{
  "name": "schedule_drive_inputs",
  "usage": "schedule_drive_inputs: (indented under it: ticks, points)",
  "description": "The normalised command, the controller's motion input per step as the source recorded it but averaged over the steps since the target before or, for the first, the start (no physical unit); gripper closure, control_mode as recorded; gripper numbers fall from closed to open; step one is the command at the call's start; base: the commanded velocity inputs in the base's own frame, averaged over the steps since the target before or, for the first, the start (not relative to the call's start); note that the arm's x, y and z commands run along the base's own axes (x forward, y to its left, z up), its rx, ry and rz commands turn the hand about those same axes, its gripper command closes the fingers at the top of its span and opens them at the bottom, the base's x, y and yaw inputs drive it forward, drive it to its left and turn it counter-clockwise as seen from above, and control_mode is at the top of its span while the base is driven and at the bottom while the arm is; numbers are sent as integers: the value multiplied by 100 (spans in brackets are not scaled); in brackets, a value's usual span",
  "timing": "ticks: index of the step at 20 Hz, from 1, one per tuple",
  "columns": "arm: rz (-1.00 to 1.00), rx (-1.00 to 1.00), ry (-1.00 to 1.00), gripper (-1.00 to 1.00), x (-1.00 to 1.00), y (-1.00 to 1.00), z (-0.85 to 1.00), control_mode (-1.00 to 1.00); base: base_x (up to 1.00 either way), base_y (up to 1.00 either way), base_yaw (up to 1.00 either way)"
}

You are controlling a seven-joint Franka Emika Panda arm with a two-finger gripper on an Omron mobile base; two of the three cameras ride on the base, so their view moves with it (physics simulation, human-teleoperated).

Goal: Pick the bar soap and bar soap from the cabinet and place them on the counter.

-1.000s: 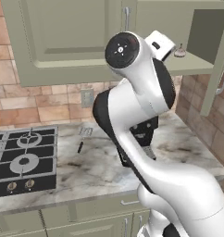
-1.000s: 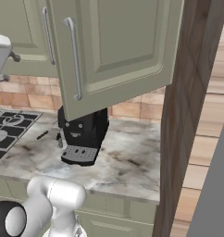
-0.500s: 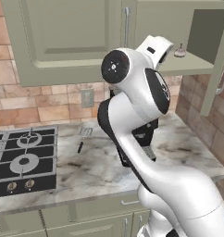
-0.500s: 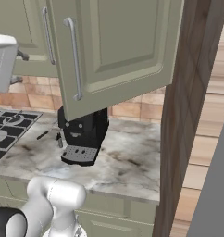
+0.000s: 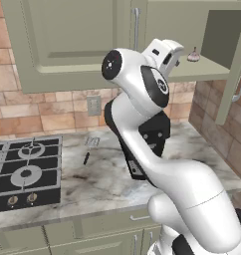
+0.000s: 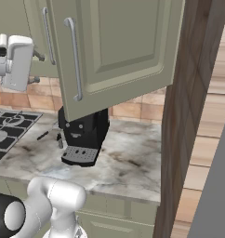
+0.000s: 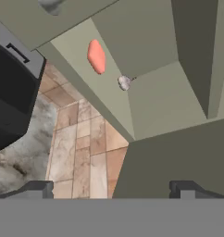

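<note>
Even flat rendered light, soft shadows, slightly blurry, no glare.

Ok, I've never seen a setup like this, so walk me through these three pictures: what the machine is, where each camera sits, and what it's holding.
The white jointed robot arm stands in a rendered kitchen. Two cameras ride behind it, left and right; the third looks along its hand, whose two dark fingertips stand apart, holding nothing. The hand is raised toward the open sage-green wall cabinet. On its shelf lie a rounded coral-red bar soap and a small pale knob-topped item. Below, the beige marbled stone counter carries a black coffee machine, beside a black gas hob.
</note>
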Motion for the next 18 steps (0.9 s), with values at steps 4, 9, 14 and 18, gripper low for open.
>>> schedule_drive_inputs:
  ticks: [4,9,14,18]
  points:
    - [-25,0,17,-100,35,-8,0,-100,0,0,0]
    - [-19,0,13,-100,25,-19,0,-100,0,0,0]
    - [-8,-4,1,-100,6,-28,0,-100,0,0,0]
    - [-1,-11,-4,-100,0,-28,0,-100,0,0,0]
